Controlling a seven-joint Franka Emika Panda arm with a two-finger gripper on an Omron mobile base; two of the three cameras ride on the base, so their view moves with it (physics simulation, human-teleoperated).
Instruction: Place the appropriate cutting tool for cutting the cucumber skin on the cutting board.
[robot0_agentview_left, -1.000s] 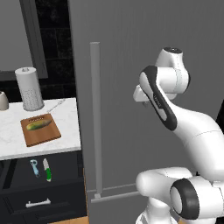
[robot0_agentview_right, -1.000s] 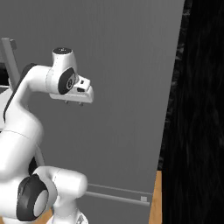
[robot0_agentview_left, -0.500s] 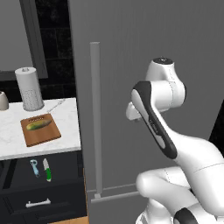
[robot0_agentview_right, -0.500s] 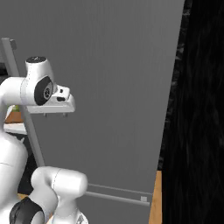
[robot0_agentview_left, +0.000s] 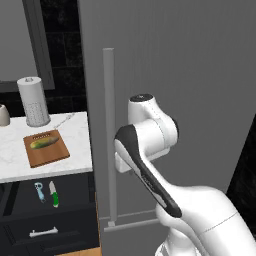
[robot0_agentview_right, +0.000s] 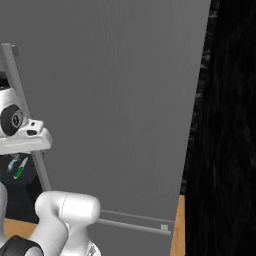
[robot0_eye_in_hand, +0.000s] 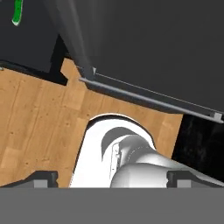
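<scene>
We see the cucumber (robot0_agentview_left: 42, 144) lying on the cutting board (robot0_agentview_left: 47, 148) atop the worktop (robot0_agentview_left: 75, 160). Below, peeler (robot0_agentview_left: 39, 190) and green-handled knife (robot0_agentview_left: 53, 194) rest side by side. Our hand (robot0_eye_in_hand: 112, 177) spreads its fingertips wide, empty.

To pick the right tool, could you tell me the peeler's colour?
Light blue; the peeler shows best in the left base view.

White marble surface (robot0_agentview_left: 70, 159) at left carries a brown cutting board (robot0_agentview_left: 56, 153) with a cucumber (robot0_agentview_left: 42, 144) on it, a paper towel roll (robot0_agentview_left: 34, 101) behind, a cup (robot0_agentview_left: 3, 115) at the edge. Wooden floor (robot0_eye_in_hand: 39, 113) below.
</scene>
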